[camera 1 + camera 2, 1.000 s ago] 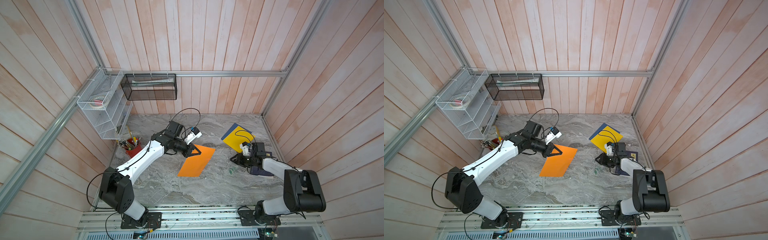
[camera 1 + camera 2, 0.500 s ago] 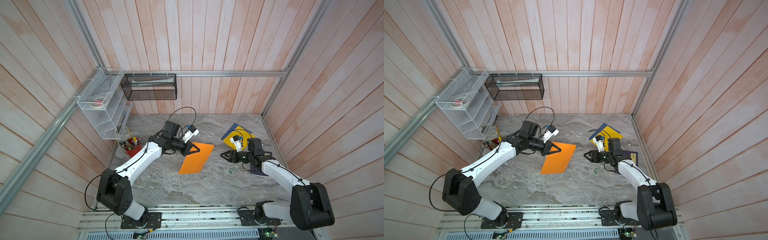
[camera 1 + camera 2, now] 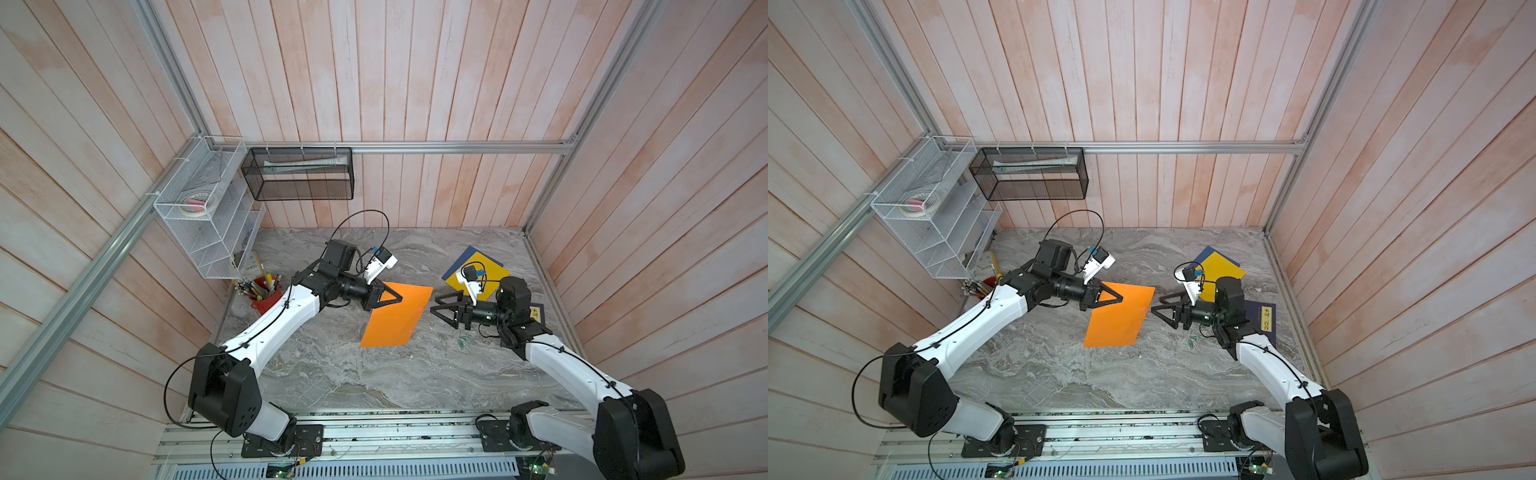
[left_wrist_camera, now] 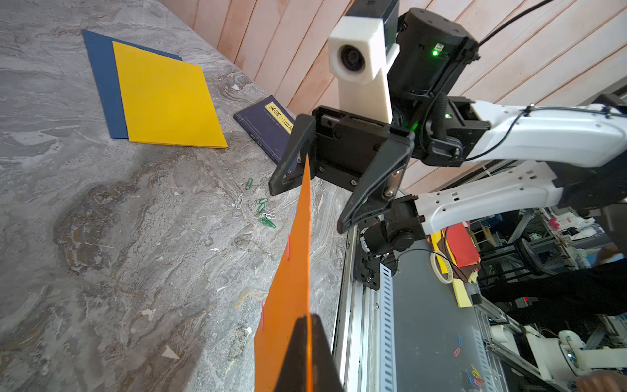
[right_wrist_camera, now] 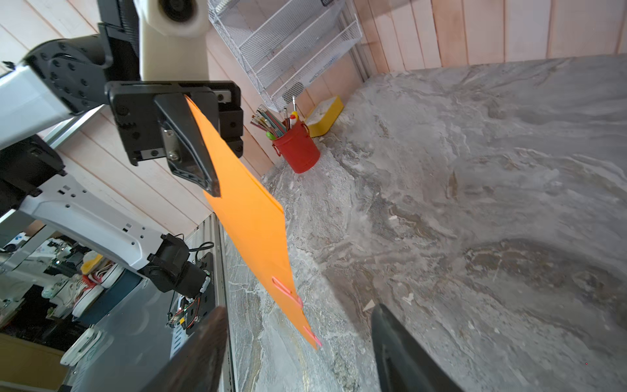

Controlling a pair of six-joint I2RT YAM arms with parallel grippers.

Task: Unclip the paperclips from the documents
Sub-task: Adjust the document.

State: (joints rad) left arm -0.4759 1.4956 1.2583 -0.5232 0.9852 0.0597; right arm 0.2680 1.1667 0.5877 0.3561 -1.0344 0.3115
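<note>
Paperclips (image 5: 287, 292), two pink ones, are sitting on one edge of the orange document (image 3: 398, 316), close to the corner that is farthest from the left gripper (image 3: 400, 298). That gripper is pinching the opposite corner of the orange document with its jaws pressed flat together on the paper, and it is holding the sheet tilted in the air above the marble table (image 3: 332, 374). I cannot tell whether the sheet's lowest corner is touching the table.

The right gripper (image 3: 433, 304) is hovering just beside the free edge of the orange document, facing it, with its jaws spread wide and nothing between them. In the right wrist view the clipped corner is showing between its two fingers (image 5: 403, 353), apart from both.

A small heap of loose green and silver paperclips (image 4: 263, 210) is lying on the table near the orange document, on the right gripper's side. Well apart from the orange document, beyond the right gripper, the yellow document (image 4: 166, 95) is lying on top of the dark blue document (image 4: 101, 74), both flat on the table. A navy book (image 4: 271, 129) with a gold label is resting beside them. On the left gripper's side of the orange document, a red pen pot (image 5: 298, 152) is standing by the wall.
</note>
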